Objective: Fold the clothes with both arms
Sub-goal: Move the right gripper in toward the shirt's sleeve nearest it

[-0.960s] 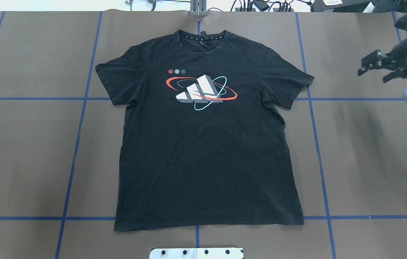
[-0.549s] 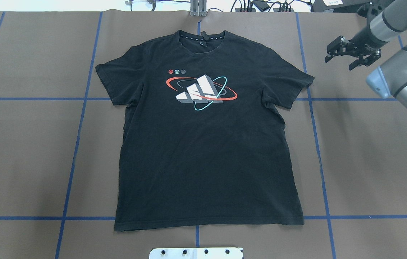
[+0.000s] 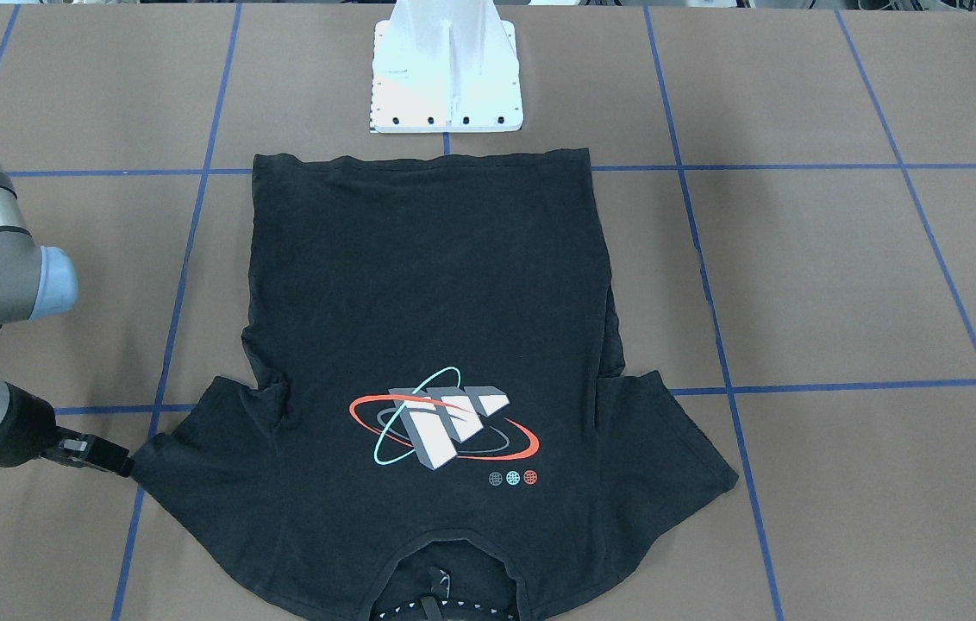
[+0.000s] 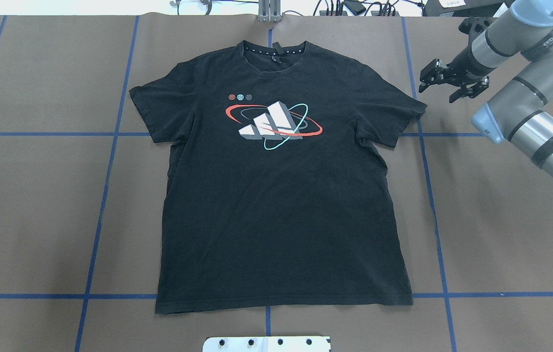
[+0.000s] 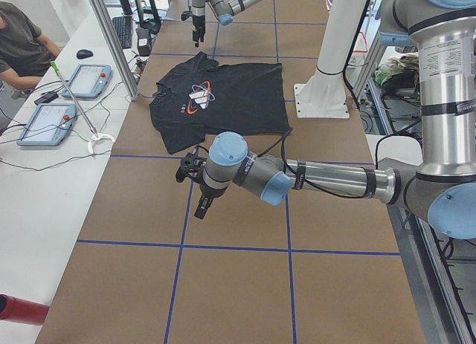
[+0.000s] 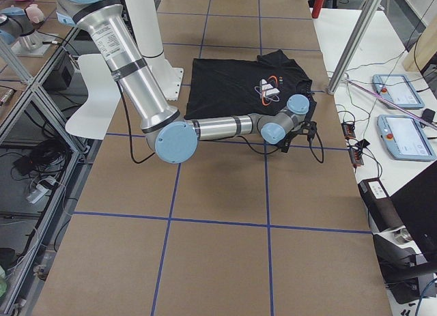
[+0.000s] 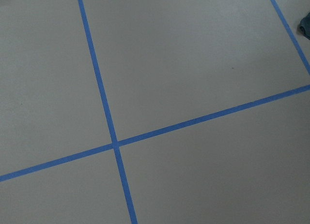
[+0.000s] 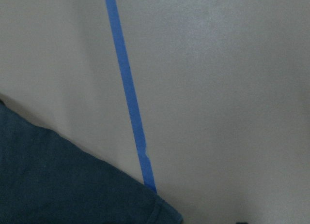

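Right end effector [image 4: 436, 93]; T-shirt [image 4: 281, 205] collar [image 4: 276, 50] outward.

Seen from overhead, the T-shirt [image 4: 281, 205] lies spread on the middle of the table [image 4: 37, 220], with its collar toward 12 o'clock and its hem toward 6 o'clock, where the mounting base [image 4: 266, 343] sits just beyond it. The right end effector [image 4: 436, 93] is at about 2 o'clock from the shirt's middle, just beside that sleeve's tip. The left end effector [image 5: 195, 189] is out past the 9 o'clock sleeve, apart from the cloth.
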`<state>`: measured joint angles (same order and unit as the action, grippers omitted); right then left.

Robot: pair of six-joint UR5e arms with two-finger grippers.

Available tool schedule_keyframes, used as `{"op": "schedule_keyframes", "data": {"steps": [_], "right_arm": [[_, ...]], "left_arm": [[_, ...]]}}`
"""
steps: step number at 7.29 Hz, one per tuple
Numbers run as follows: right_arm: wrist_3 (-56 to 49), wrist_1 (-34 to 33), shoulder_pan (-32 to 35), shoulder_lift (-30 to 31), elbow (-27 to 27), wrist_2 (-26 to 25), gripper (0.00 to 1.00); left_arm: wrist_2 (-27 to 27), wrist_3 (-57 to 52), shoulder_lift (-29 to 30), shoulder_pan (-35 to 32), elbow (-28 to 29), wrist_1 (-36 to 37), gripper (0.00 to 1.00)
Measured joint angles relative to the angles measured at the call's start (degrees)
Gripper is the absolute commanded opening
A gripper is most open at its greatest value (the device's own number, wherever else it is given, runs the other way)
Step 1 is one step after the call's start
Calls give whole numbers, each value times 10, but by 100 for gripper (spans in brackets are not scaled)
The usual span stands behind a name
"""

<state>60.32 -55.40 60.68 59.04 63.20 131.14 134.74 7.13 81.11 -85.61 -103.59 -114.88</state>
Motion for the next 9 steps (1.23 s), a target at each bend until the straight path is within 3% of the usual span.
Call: {"op": "schedule_keyframes", "data": {"steps": [4, 5, 7, 9], "right_arm": [[1, 5, -25, -20, -32, -36, 69], [1, 5, -27, -18, -33, -38, 56], [10, 5, -28, -14, -32, -39, 0], [29, 6, -29, -11, -30, -39, 0]], "left_arm": [[0, 0, 0, 0, -3, -7, 100], [0, 1, 0, 0, -3, -9, 100], [0, 1, 0, 0, -4, -10, 100], [1, 1, 0, 0, -5, -10, 100]]}}
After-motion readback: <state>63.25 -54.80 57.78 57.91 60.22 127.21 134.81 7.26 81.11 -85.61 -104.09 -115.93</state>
